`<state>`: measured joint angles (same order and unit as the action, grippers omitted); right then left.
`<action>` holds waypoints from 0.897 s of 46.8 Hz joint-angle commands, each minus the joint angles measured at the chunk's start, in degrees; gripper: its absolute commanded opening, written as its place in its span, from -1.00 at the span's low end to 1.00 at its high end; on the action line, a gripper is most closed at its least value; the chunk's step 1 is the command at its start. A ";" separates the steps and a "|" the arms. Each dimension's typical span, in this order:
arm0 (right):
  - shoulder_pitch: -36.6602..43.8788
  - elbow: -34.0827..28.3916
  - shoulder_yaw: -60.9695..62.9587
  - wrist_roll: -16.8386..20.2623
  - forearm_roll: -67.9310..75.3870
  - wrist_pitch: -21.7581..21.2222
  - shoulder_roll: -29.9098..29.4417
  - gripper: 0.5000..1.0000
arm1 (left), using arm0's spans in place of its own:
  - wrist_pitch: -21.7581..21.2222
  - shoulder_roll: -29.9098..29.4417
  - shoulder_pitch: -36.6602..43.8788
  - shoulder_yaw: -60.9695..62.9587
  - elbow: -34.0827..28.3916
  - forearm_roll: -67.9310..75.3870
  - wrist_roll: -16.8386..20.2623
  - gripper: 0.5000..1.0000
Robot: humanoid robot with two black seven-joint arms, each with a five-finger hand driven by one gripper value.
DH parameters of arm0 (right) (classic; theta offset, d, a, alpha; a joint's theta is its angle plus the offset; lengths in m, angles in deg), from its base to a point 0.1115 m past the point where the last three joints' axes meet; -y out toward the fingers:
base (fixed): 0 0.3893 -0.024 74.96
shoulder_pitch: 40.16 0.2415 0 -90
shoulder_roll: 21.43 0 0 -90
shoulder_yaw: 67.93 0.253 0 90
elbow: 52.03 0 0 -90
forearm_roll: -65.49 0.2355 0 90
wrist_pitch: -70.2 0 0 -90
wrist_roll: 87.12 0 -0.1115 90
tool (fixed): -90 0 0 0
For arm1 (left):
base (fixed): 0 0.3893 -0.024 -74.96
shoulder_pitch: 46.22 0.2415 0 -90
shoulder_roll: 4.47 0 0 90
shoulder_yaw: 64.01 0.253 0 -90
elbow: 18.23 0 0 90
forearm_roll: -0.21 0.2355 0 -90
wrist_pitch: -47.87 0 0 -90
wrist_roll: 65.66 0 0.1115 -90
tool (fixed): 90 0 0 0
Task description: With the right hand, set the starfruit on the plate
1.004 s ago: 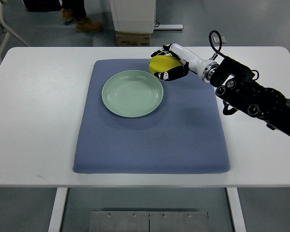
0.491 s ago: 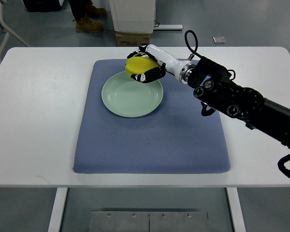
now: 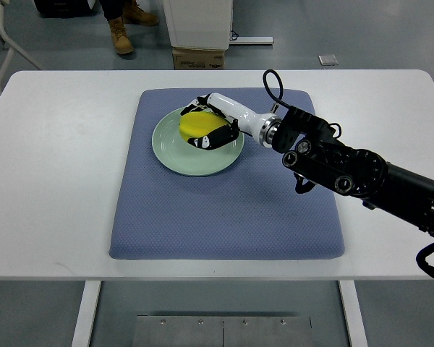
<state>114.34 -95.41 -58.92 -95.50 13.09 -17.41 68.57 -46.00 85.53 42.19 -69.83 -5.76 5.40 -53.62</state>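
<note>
Since a moment ago, the right hand (image 3: 208,126) is moving left across the blue mat (image 3: 224,217), now sitting over the green plate (image 3: 175,157). Its fingers are gripping the yellow starfruit (image 3: 197,124) above the plate's centre. Lowering gently before releasing is probably wisest, so it is not rolling off.

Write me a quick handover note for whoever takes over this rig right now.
Right hand: shut on the starfruit, holding it over the green plate.
Left hand: not in view.
Plate sits on the blue mat, on the white table.
Done: fruit carried to the plate.
Left: open the fingers, confirm the fruit rests on the plate, pull the arm back to the right.
</note>
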 commanded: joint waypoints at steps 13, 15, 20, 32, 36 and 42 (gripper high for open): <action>-0.78 -1.01 -2.59 2.05 0.01 -0.29 0.01 -1.00 | 0.01 0.00 0.00 0.02 0.01 0.00 0.00 1.00; -0.69 -1.01 -2.59 2.49 0.01 -0.29 0.01 -1.00 | 0.01 0.00 0.00 0.02 0.01 0.00 0.00 1.00; -0.69 -1.01 -2.59 3.81 0.01 -0.20 0.01 -1.00 | 0.01 0.00 0.00 0.02 0.01 0.00 0.00 1.00; -0.60 -1.09 -2.51 3.90 0.19 0.15 0.01 1.00 | 0.01 0.00 0.00 -0.07 0.01 0.00 0.00 1.00; -0.60 -1.09 -2.33 3.90 0.27 0.15 0.01 1.00 | 0.01 0.00 0.00 -0.07 0.01 0.00 0.00 1.00; -0.60 -1.01 -2.24 3.81 0.27 0.15 0.01 1.00 | 0.01 0.00 0.00 0.02 0.01 0.00 0.00 1.00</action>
<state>113.73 -96.49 -61.26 -91.60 13.36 -17.26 68.57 -46.00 85.53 42.19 -69.85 -5.73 5.40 -53.62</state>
